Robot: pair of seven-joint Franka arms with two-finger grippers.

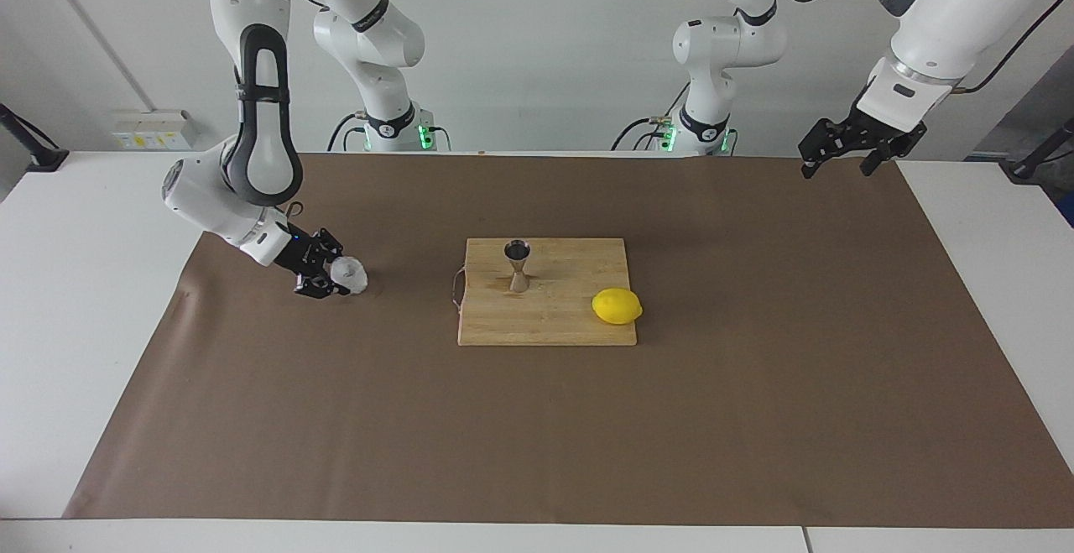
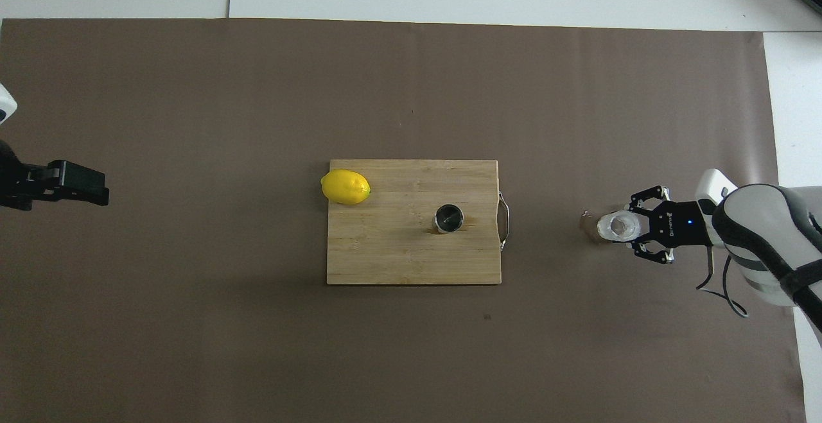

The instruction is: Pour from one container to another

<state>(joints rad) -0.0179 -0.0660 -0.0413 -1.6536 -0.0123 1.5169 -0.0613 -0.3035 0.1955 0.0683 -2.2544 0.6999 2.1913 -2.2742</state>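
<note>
Right gripper (image 1: 331,278): clamped on small whitish translucent cup (image 1: 348,273), on the table toward right arm's end from rectangular wooden cutting board (image 1: 579,322).
Left gripper (image 1: 841,156): fingers apart, waiting.
Steel hourglass jigger (image 1: 518,265): upright on board.

Cutting board (image 1: 570,318): pale wood, visible grain, matt; thin metal handle (image 2: 506,221) at one short edge, glossy. On the board, jigger (image 1: 517,265): polished steel, mirror-bright. Also on the board, lemon (image 1: 617,306): yellow rind, faint sheen. Under the board, table cover (image 1: 537,435): brown paper, matt, lightly creased. Toward the right arm's end from the board, cup (image 1: 348,273): whitish translucent, frosted-looking wall. Right gripper (image 1: 329,278) and left gripper (image 1: 841,150): black, matt. Arm shells: white, smooth, glossy, plastic-looking.
</note>
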